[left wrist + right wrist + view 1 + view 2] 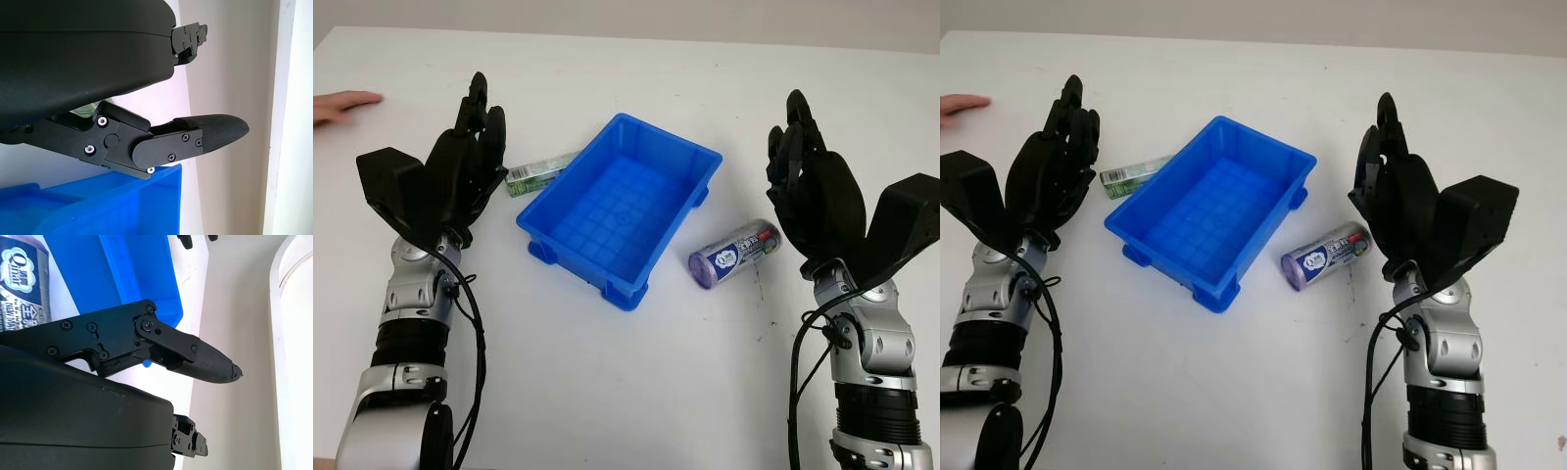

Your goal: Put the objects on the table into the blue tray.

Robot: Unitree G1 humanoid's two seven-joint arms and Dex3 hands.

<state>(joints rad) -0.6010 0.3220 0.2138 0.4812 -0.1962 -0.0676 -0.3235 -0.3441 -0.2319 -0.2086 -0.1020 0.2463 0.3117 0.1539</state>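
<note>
Sat angled at the middle of the white bench (626,392): blue tray (619,208), nothing inside. Lay at the tray's 10 o'clock, just beside its rim: green carton (537,174), partly hidden behind the left hand (460,176). Lay on its side at the tray's 4 o'clock, close to it but apart: purple-capped can (734,253), cap end toward 7 o'clock. Raised above the bench at 9 o'clock, open, holding nothing: left hand. Raised at 3 o'clock, just beside the can, open and holding nothing as well: right hand (813,191). Rested at the bench's far 10 o'clock edge: a person's fingers (342,106).
</note>
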